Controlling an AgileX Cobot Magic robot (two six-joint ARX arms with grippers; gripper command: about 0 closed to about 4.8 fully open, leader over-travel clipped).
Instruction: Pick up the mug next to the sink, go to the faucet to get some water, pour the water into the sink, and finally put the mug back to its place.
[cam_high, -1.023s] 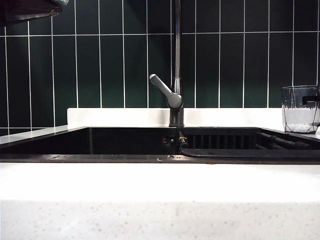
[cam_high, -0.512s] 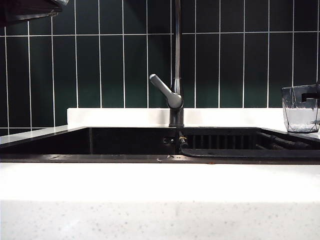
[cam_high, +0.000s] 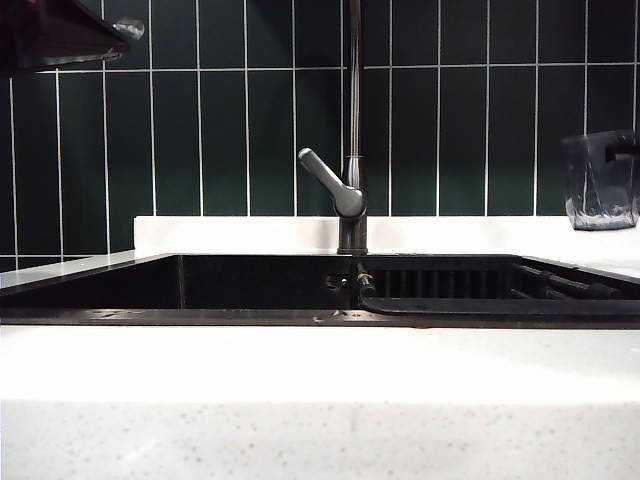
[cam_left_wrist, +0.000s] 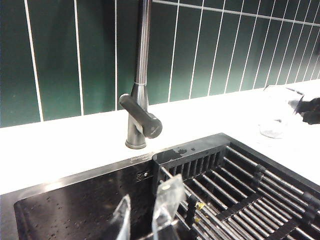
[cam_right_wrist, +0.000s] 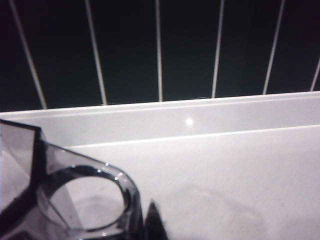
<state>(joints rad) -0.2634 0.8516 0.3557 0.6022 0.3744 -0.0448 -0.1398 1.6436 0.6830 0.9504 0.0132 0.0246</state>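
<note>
mug: clear faceted cup (cam_high: 600, 180) at the far right of the exterior view, off the white countertop (cam_high: 320, 365) with a gap under its base; it shows against the dark green tiles (cam_high: 200, 130), well right of the faucet.
mug, close up: in the right wrist view its rim and thin handle (cam_right_wrist: 80, 200) fill the near corner, with bare counter beyond.
faucet: tall dark-grey pipe (cam_high: 353, 150) behind the middle of the sink, its angled lever (cam_high: 330, 182) pointing up and left; no water is seen running.
sink: black basin (cam_high: 250, 285) set in the counter, with a ribbed rack (cam_left_wrist: 240, 185) on its right side.
done: picking up the mug looks complete, judged from the gap under it.
left to do: carry it to the faucet, fill it, pour into the sink, set it back beside the sink.
right gripper: clamped on the mug at the right edge of the exterior view, where only a dark bit of it (cam_high: 625, 148) shows by the rim; jaws drawn in tight on the glass.
right arm pose: almost wholly out of frame; the wrist camera faces the wall and looks slightly down on the counter.
left gripper: clear fingertips (cam_left_wrist: 142, 215) over the sink, part open and empty.
left arm pose: a dark part (cam_high: 60, 35) sits at the upper left of the exterior view, well away from the mug.
contents: cannot tell whether the mug holds any water.
</note>
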